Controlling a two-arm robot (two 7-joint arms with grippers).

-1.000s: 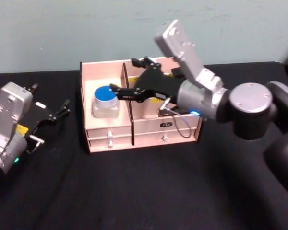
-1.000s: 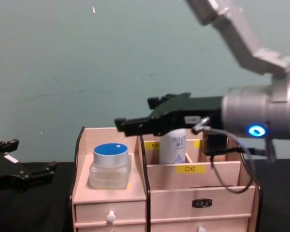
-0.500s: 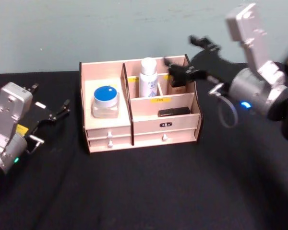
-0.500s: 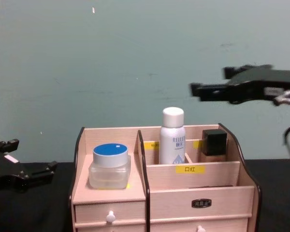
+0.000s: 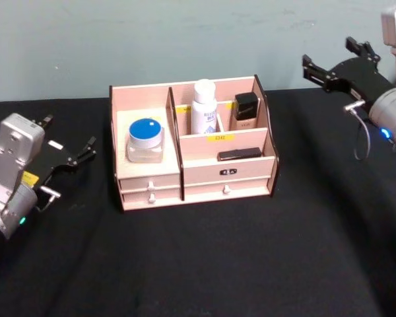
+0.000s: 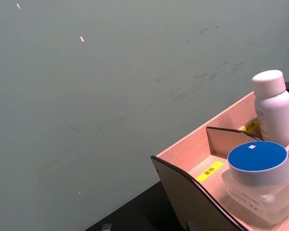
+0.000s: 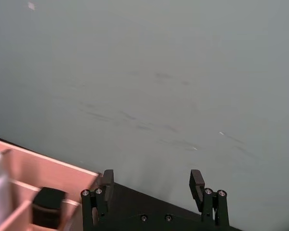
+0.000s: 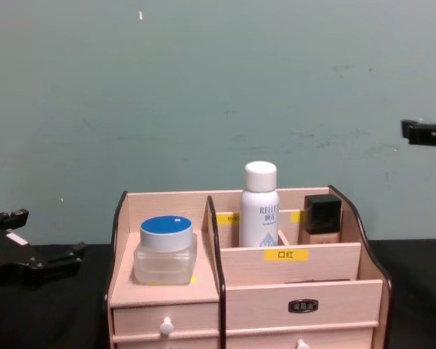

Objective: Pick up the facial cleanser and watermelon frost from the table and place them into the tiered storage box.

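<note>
- Facial cleanser (image 5: 203, 105), tall white cylinder bottle, white cap, blue lettering: upright in a rear compartment of the pale wooden tiered storage box (image 5: 148, 191).
- Watermelon frost (image 5: 145, 140), squat frosted jar, blue lid: at 9 o'clock of the cleanser, in the box's left bay.
- Small black-capped beige bottle (image 5: 245, 113): at 3 o'clock of the cleanser, next compartment.
- Right gripper (image 5: 335, 63): at 3 o'clock, well clear of the box, fingers spread, empty.
- Left gripper (image 5: 76, 155): at 9 o'clock above the black table (image 5: 198, 264), fingers apart, empty.
- Risk: low; task looks done. A gripper swinging back could tip the tall cleanser.

I see the watermelon frost (image 6: 258, 179) inside the tiered storage box (image 6: 192, 180), the facial cleanser (image 6: 275, 109) upright behind it.
</note>
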